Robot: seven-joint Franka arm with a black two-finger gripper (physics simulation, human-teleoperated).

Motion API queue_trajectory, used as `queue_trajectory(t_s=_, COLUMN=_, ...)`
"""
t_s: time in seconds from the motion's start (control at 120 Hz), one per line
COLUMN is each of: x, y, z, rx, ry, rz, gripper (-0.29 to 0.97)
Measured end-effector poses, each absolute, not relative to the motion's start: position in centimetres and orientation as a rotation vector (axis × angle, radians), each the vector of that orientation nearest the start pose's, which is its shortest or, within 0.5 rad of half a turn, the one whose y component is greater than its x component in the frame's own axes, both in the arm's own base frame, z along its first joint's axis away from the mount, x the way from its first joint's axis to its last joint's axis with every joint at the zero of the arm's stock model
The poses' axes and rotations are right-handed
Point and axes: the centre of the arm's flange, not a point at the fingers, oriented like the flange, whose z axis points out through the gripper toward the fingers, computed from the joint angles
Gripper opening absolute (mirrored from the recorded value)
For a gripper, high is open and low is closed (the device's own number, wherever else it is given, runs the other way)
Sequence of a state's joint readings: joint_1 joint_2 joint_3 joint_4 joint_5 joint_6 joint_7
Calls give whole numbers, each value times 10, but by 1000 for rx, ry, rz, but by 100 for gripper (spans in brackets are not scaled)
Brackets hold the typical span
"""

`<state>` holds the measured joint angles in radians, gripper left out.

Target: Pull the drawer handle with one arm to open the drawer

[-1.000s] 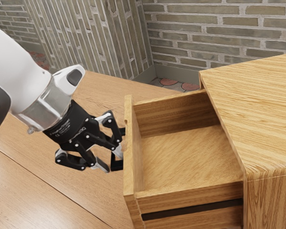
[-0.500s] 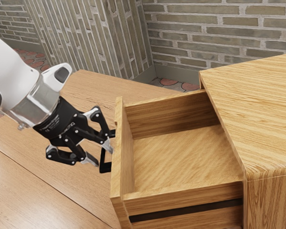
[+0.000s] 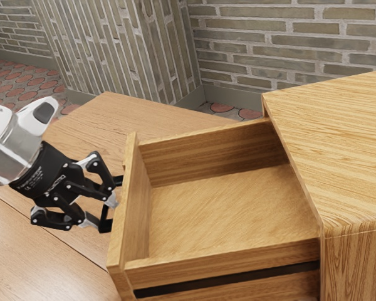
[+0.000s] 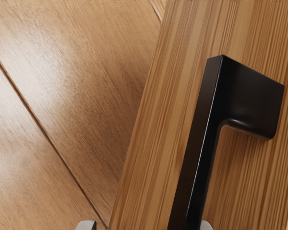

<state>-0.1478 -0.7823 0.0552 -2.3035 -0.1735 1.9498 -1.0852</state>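
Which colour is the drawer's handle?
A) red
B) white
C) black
C: the handle fixed on the wooden drawer front is plainly black in the wrist view.

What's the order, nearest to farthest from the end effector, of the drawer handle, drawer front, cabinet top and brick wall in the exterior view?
From the end effector:
1. drawer handle, between its fingers.
2. drawer front, just behind the handle.
3. cabinet top, at the view's right.
4. brick wall, behind the cabinet.
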Motion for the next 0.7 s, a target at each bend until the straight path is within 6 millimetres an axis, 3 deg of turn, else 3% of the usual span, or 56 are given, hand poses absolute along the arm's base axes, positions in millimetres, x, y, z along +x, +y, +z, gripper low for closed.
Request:
queue_trajectory(t_s=0.525, x=315, y=-12, z=665, rx=-3063, ry=-1746, rz=-467, gripper=20)
queue_trajectory(t_s=0.7, x=302, y=-3, z=659, rx=-3043, ry=-1772, rz=-468, gripper=20)
